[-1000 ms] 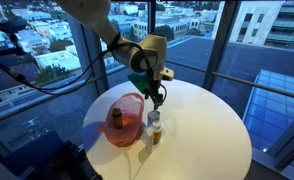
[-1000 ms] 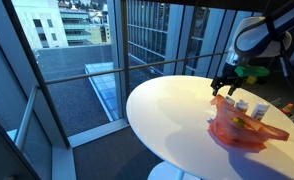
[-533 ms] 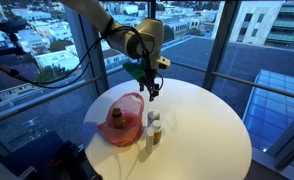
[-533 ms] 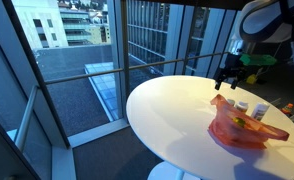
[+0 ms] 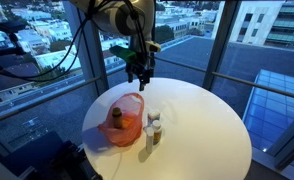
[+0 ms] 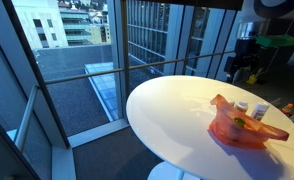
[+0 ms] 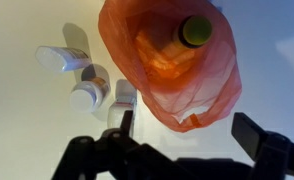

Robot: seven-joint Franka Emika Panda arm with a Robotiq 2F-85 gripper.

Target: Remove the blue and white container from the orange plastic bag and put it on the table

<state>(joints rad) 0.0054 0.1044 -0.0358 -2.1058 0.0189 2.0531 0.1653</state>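
Note:
The orange plastic bag [image 7: 172,65] lies open on the round white table [image 5: 202,125] and also shows in both exterior views [image 5: 124,124] [image 6: 245,128]. Inside it lies an orange bottle with a green cap [image 7: 194,31]. Three small whitish containers [image 7: 87,95] are on the table beside the bag, also seen in both exterior views [image 5: 153,128] [image 6: 257,110]; I cannot tell which one is blue and white. My gripper [image 7: 187,128] is open and empty, high above the bag's edge, as both exterior views show [image 5: 139,72] [image 6: 245,70].
The table stands next to tall windows with metal frames [image 6: 117,70]. The table edge [image 6: 147,130] is near the glass. Most of the tabletop away from the bag is bare white surface.
My gripper has risen from just above the containers and bag and moved toward the bag. The bag and the containers have not moved.

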